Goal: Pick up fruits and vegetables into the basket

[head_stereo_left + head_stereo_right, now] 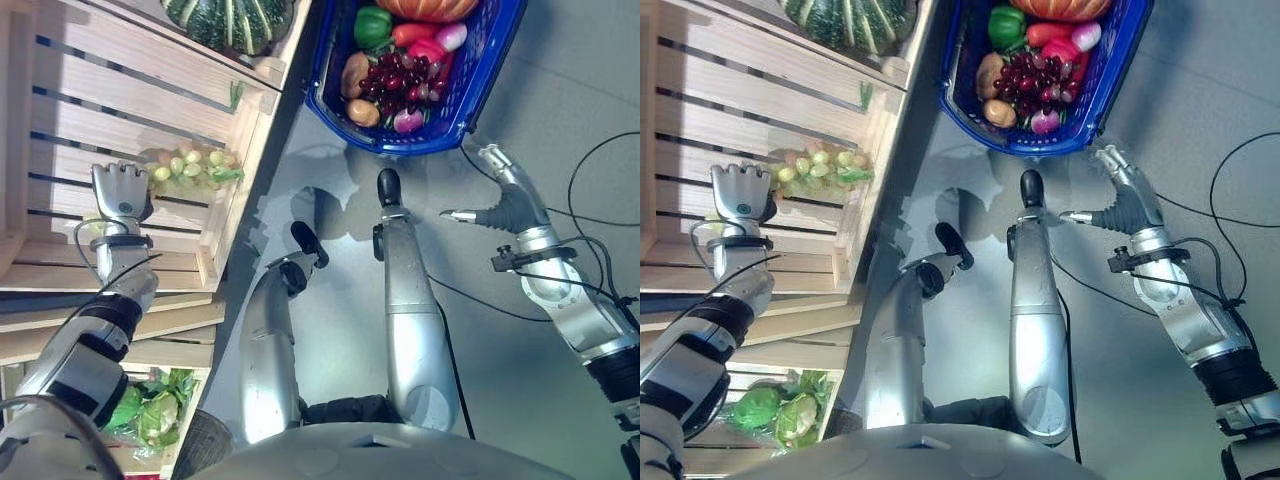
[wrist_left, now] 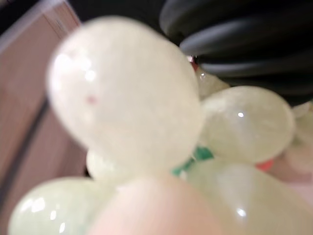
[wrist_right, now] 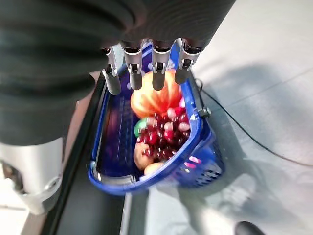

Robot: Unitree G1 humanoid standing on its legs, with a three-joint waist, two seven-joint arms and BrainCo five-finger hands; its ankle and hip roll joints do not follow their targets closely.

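The green grape bunch (image 1: 190,166) is over the wooden crate (image 1: 110,110), long axis along the slats, at the left hand (image 1: 120,190), whose grip is unclear. The right hand (image 1: 500,195), fingers relaxed, hangs near the blue basket (image 1: 480,70).

- wooden crate (image 1: 120,110): pale raw slats, matt, visible grain
- green grapes (image 1: 190,167): smooth, glossy, translucent pale skins, plastic-looking up close in the left wrist view
- basket (image 1: 470,90): blue plastic mesh, shiny
- red grapes (image 1: 400,78): glossy
- pumpkin (image 3: 154,98): orange, smooth sheen
- squash (image 1: 235,22): dark green, dull ribbed rind
- floor (image 1: 560,80): grey, smooth, slight gloss
- right robot hand (image 3: 146,68): silver metal-look fingers, matt dark ribbed cover
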